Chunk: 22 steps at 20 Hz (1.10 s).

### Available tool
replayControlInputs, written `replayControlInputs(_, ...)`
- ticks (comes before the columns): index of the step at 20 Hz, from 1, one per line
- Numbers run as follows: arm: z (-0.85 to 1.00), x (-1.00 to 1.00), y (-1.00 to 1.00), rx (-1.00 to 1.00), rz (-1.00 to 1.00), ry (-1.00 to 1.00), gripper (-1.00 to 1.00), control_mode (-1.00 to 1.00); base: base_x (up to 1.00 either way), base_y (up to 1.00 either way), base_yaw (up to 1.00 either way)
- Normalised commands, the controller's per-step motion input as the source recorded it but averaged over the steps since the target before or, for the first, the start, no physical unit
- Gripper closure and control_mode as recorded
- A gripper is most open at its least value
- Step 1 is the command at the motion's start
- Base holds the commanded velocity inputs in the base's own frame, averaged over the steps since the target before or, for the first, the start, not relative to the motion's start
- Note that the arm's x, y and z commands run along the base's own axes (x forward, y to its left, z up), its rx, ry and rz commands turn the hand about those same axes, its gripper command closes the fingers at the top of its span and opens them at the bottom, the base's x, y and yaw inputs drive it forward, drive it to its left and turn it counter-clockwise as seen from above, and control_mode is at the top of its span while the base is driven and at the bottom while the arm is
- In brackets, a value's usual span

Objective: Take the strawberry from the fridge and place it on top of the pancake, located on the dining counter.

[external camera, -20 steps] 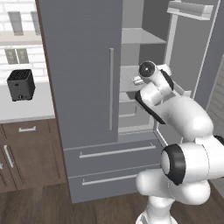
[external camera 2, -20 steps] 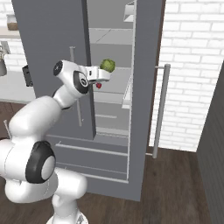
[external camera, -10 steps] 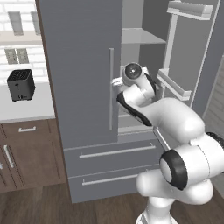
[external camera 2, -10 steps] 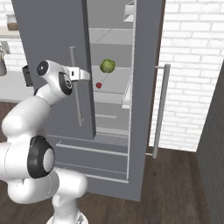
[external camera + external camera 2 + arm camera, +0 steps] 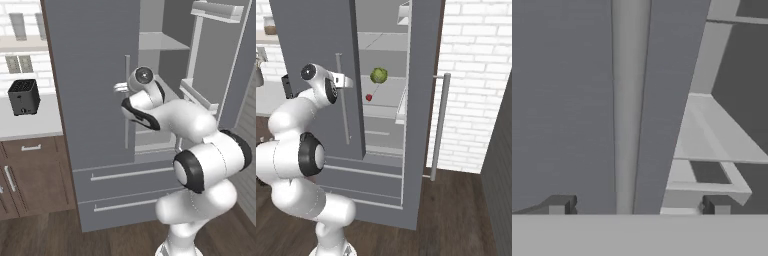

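Observation:
The grey fridge (image 5: 95, 75) has its left door shut and its right door (image 5: 423, 100) swung open. On a pale shelf inside lies the tiny red strawberry (image 5: 369, 97), just below a green leafy ball (image 5: 379, 75). My gripper (image 5: 119, 88) (image 5: 348, 80) is open and holds nothing, up against the shut left door, left of the opening and apart from the strawberry. In the hand view the door's vertical bar handle (image 5: 630, 100) runs straight ahead between my fingertips (image 5: 560, 205), with the shelves (image 5: 712, 135) off to the right. The pancake and the dining counter are out of view.
A black toaster (image 5: 23, 96) stands on the white wall countertop (image 5: 30, 125) above dark wood cabinets (image 5: 30, 170), left of the fridge. Two fridge drawers (image 5: 125, 175) sit below. The open door's long handle (image 5: 439, 125) juts out before a white brick wall (image 5: 476, 75).
The arm has swung left, out from the fridge opening to the front of the shut left door. The strawberry and the green ball have stayed put. The gripper has stayed open.

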Motion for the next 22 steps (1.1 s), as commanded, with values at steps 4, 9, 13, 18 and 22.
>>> replayControlInputs(4, -0.01, 0.83, 0.0, 0.09, 0.0, 0.0, -1.0, -1.0, 0.0, 0.0, 0.0)
replayControlInputs(9, -0.01, 0.48, 0.06, 0.1, 0.0, -0.01, -1.0, -1.0, 0.0, 0.0, 0.0)
replayControlInputs(13, 0.0, 0.21, 0.19, 0.01, 0.0, -0.01, -1.0, -1.0, 0.0, 0.0, 0.0)
replayControlInputs(18, -0.01, 0.26, 0.15, 0.0, 0.0, 0.0, -1.0, -1.0, 0.0, 0.0, 0.0)
replayControlInputs(22, -0.07, 0.53, 0.21, 0.0, 0.0, 0.0, -1.0, -1.0, 0.0, 0.0, 0.0)
